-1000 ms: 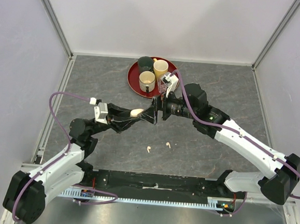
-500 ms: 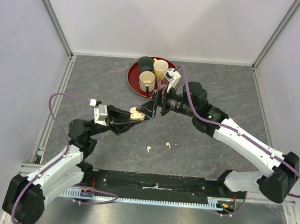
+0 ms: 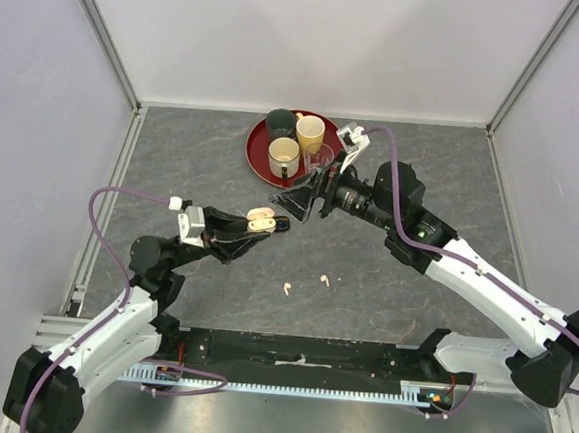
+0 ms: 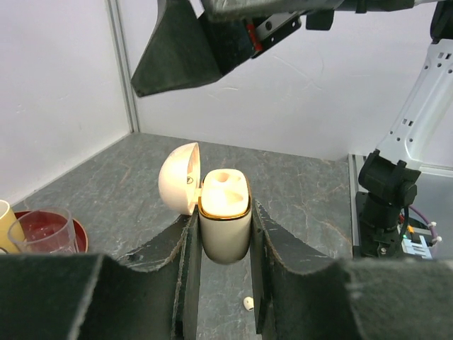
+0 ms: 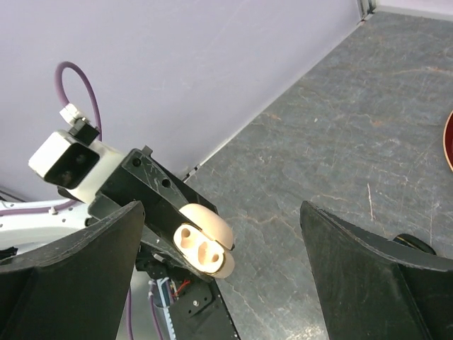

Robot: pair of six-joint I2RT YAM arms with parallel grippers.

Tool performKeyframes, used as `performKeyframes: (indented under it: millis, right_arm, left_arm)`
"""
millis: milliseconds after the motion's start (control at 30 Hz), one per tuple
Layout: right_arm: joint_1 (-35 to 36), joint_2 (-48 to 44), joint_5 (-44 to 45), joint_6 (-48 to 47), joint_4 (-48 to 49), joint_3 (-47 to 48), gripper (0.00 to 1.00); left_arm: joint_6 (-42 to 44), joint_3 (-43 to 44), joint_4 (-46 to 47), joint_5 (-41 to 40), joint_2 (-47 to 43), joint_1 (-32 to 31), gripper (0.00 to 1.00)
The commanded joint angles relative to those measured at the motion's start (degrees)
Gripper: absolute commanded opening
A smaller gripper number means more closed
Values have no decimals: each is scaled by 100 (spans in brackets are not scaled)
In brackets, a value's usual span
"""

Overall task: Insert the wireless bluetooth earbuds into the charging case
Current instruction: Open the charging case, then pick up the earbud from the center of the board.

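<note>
My left gripper [image 4: 221,228] squeezes the charging case [image 4: 224,212], lid open, above the middle of the desk [image 3: 174,157]. Both holes look empty. My right gripper [image 3: 304,200] hangs wide open near it, holding nothing. Two white earbuds [image 3: 287,288] [image 3: 324,278] lie toward the near edge, so none are in yet. I see no other earbuds.

My left arm [image 3: 126,314] rises from its base and bends toward the middle. My left hand [image 3: 267,222] is held in the air, its two fingers [image 4: 185,269] pressed against the sides of the upright case [image 4: 225,216]. My right arm [image 3: 485,284] stretches in from the right. My right hand [image 3: 304,200] is spread wide and empty, aimed sideways at my left hand and just apart from it.
</note>
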Motion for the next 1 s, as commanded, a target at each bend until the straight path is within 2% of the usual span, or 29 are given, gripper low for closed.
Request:
performKeyframes:
  millis: [0,167,233,433,700,967]
  right_arm:
    - [-14,-265,368,88,365,-115,98]
    - [-49,-555,896,70,304,-282,98]
    - [-101,-652,1395,88,155,-309,98]
    - [-532,-784,2372,272,-837,-327,98]
    - [-1051,-582,2690,826,-1726,-467,98]
    - [-1051,-898,2769,1010,-2403,-889,98]
  left_arm:
    - [330,-19,-60,-193,-93,-27,2]
    - [347,16,-130,-193,-102,-27,2]
    - [339,25,-165,-194,-128,-27,2]
    - [382,25,-350,-211,-312,-27,2]
    - [470,121,-586,-211,-480,-27,2]
    - [497,218,-675,-141,-480,-19,2]
